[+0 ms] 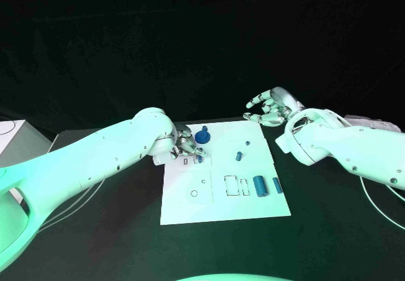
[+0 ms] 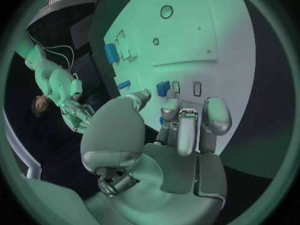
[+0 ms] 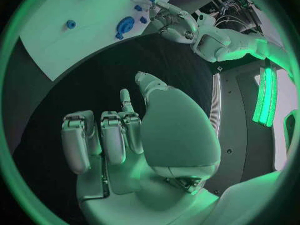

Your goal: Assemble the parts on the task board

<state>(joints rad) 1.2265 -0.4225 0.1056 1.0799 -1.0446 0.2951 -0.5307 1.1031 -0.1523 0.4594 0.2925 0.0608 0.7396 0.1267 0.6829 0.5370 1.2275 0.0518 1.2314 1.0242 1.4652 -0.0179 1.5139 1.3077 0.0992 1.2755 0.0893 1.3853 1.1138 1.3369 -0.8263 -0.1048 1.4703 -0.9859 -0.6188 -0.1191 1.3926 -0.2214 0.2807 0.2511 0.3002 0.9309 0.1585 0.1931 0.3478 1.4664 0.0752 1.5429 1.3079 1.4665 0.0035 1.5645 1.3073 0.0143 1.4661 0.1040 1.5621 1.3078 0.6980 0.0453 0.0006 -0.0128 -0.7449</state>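
Curling down over the far left corner of the task board [image 1: 221, 193], my left fingers [image 2: 186, 130] sit close around a small blue part [image 2: 163, 88]. The left wrist view shows that part just beyond the fingertips, beside two narrow slots, but I cannot tell whether I am pinching it or only touching it. My left hand [image 1: 181, 144] hangs low over the board, with the round blue knob [image 1: 202, 136] standing just beside it toward the far edge.

My right fingers [image 3: 103, 137] are bent loosely, apart from each other, and hold nothing. My right hand [image 1: 270, 107] hovers above the desk [image 1: 337, 234] past the board's far right corner, well clear of every part.

Further out on the board, a small blue peg [image 1: 239, 156] lies near the middle. A thick blue cylinder [image 1: 261, 185] and a thinner one [image 1: 277, 185] lie side by side near the right edge, next to an outlined recess with nothing in it.

I judge the risk to be at my left hand. If the small part is only half held, it could tip or skid off its slot as I press. My knuckles could also nudge the knob, since it stands so near. The white board may slide on the desk if I push sideways.
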